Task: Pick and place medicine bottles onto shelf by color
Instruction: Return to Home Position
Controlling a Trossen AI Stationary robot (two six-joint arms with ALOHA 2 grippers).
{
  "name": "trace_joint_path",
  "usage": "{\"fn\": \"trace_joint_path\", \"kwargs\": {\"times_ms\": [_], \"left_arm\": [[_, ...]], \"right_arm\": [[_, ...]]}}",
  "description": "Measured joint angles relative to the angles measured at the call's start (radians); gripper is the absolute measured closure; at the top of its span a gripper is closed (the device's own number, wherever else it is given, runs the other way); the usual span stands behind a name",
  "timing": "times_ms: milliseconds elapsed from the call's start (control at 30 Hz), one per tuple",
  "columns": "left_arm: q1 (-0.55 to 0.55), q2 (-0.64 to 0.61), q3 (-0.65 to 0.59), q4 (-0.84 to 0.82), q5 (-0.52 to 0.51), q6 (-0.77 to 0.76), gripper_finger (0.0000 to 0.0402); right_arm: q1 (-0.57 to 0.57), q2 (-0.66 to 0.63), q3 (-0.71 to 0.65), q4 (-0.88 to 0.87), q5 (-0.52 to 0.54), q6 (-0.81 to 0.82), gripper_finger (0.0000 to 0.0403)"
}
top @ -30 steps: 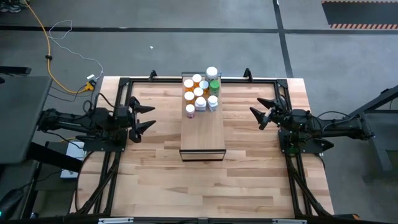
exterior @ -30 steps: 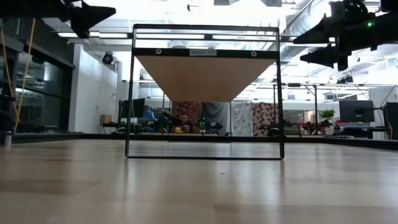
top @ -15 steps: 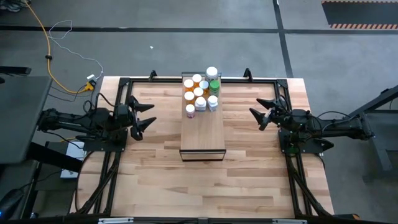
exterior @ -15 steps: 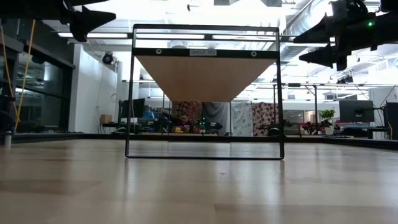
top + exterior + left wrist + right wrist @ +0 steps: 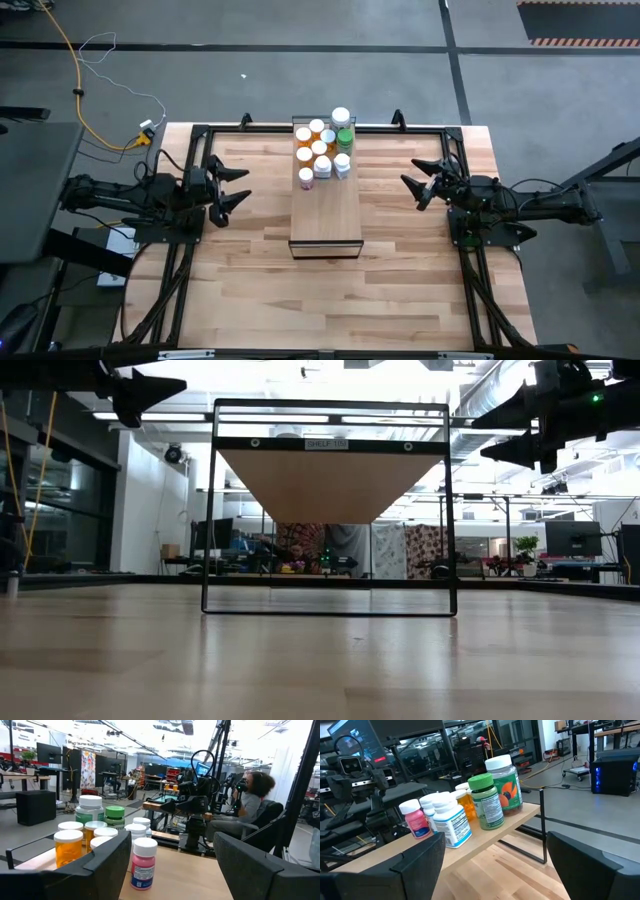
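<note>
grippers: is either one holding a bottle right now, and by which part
Nothing is held. The left gripper and the right gripper are both open and empty; the medicine bottles stand on the shelf.

Robotics lab: monitors (image 5: pixel 572 538), ceiling ducts (image 5: pixel 478 395), concrete floor (image 5: pixel 300 70)

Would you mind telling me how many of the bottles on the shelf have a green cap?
1: the green-capped bottle stands at the shelf's far end, beside the big white-capped jar. No other green cap shows from above.
</note>
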Motion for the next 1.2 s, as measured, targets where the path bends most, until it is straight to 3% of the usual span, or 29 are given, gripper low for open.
{"fn": "trace_joint_path", "kwargs": {"times_ms": [467, 667, 900, 967, 1100, 1200], "left_arm": [[0.0, 0.0, 0.0, 0.0, 0.0, 0.001, 0.0131], [0.0, 0.0, 0.0, 0.0, 0.0, 0.001, 0.0131], [0.0, 0.0, 0.0, 0.0, 0.0, 0.005, 0.0131], [0.0, 0.0, 0.0, 0.0, 0.0, 0.015, 0.0131], [0.0, 0.0, 0.0, 0.0, 0.0, 0.018, 0.0131], [0.0, 0.0, 0.0, 0.0, 0.0, 0.018, 0.0131]], "right_arm": [[0.0, -0.001, 0.0, -0.002, 0.0, 0.033, 0.0082], [0.0, -0.003, 0.0, -0.003, 0.0, 0.052, 0.0175], [0.0, -0.007, 0.052, -0.113, -0.004, 0.042, 0.0374], [0.0, -0.023, 0.051, -0.12, -0.012, 0.03, 0.039], [0.0, -0.096, 0.049, -0.181, -0.069, 0.025, 0.0371], [0.0, -0.187, 0.048, -0.259, -0.084, 0.032, 0.0386]]}}
